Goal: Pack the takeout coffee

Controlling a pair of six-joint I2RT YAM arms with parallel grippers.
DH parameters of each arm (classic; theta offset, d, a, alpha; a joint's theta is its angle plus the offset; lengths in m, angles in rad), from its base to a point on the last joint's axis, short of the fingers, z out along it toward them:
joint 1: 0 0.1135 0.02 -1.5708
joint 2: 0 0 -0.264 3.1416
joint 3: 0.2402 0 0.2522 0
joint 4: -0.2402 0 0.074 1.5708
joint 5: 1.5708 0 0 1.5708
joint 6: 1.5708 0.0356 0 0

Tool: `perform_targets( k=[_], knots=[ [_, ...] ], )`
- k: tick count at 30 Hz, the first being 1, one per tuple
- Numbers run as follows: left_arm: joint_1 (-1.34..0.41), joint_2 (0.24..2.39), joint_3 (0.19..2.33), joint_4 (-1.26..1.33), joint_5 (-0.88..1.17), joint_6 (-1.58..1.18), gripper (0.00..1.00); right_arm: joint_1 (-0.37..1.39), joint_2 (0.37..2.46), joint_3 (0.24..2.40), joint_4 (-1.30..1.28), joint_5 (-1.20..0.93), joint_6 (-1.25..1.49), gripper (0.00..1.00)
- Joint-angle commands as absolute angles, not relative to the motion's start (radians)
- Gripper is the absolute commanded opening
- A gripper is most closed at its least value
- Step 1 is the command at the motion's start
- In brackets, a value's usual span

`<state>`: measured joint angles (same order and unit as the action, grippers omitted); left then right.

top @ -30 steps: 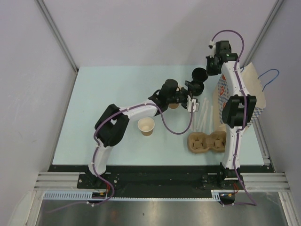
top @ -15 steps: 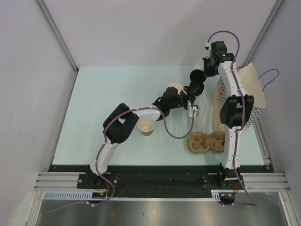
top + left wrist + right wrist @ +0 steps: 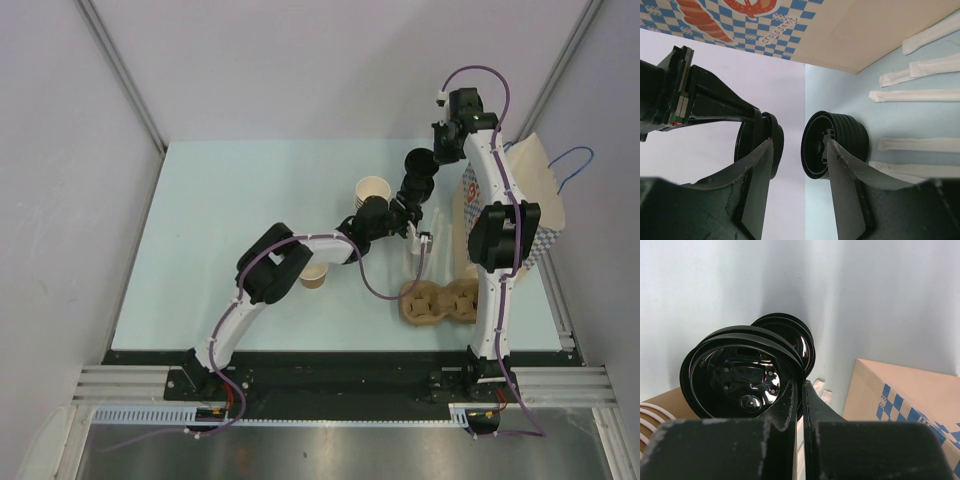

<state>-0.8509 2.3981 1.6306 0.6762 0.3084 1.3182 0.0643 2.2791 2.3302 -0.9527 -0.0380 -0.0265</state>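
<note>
Pale blue counter (image 3: 220, 230), checkered paper bag (image 3: 540, 190) at its right edge, pulp cup carrier (image 3: 440, 302) by my right arm, lone lidless tan cup (image 3: 315, 277) beside my left elbow, my left gripper (image 3: 800, 145) with jaws apart at the stack of black lids (image 3: 840, 142), my right gripper (image 3: 800, 386) pinched on a single black lid (image 3: 740, 375) just beside it.

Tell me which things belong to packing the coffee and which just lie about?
Job, probably: lone tan paper cup; round black plastic lid; brown pulp cup carrier; checked paper bag.
Lying about: stacked tan cups; stacked black lids; white wrapped straws.
</note>
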Motion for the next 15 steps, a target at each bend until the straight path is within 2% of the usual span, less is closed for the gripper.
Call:
perform_targets(
  k=[1,15],
  knots=[
    [-0.864,2.434,1.715,0.716,0.250,1.338,0.53,0.071,2.229,2.338,-0.957,-0.028,-0.034,0.00],
    [-0.864,2.519,1.828,0.678,0.193,1.345,0.55,0.080,2.237,2.335,-0.963,-0.028,-0.034,0.00]
  ],
)
